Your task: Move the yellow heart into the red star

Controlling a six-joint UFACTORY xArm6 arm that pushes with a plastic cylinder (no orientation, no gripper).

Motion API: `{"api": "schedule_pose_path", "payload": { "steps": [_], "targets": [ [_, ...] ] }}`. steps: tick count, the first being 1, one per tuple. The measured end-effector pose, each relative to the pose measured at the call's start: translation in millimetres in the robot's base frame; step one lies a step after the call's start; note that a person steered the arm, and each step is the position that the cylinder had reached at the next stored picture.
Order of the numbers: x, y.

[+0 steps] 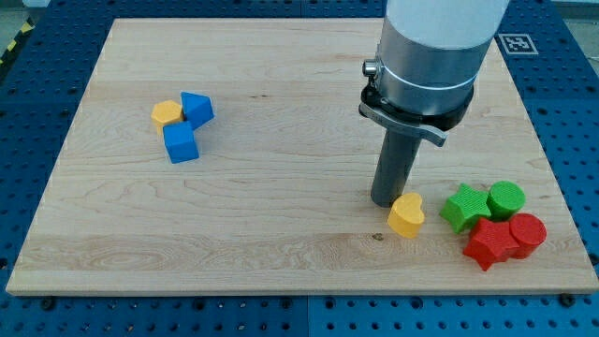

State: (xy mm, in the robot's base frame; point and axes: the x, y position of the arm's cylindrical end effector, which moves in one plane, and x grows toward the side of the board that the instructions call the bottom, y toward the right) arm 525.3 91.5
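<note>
The yellow heart (pixel 406 215) lies on the wooden board toward the view's lower right. My tip (pixel 385 200) rests just to its upper left, touching or nearly touching it. The red star (pixel 490 242) lies further to the view's right, near the board's lower right corner, with a gap between it and the heart. A red cylinder (pixel 527 233) touches the star on its right.
A green star (pixel 464 207) and a green cylinder (pixel 506 198) sit just above the red blocks. At the view's upper left a yellow hexagon (pixel 167 114), a blue block (pixel 197 109) and a blue cube (pixel 181 143) cluster together. The board (pixel 281 187) ends close below the red star.
</note>
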Motion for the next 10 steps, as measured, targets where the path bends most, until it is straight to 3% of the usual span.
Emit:
{"api": "schedule_pose_path", "payload": {
  "steps": [6,8,10],
  "targets": [
    [27.3,-20.1],
    [-0.5,-9.6],
    [37.3,6.9]
  ]
}}
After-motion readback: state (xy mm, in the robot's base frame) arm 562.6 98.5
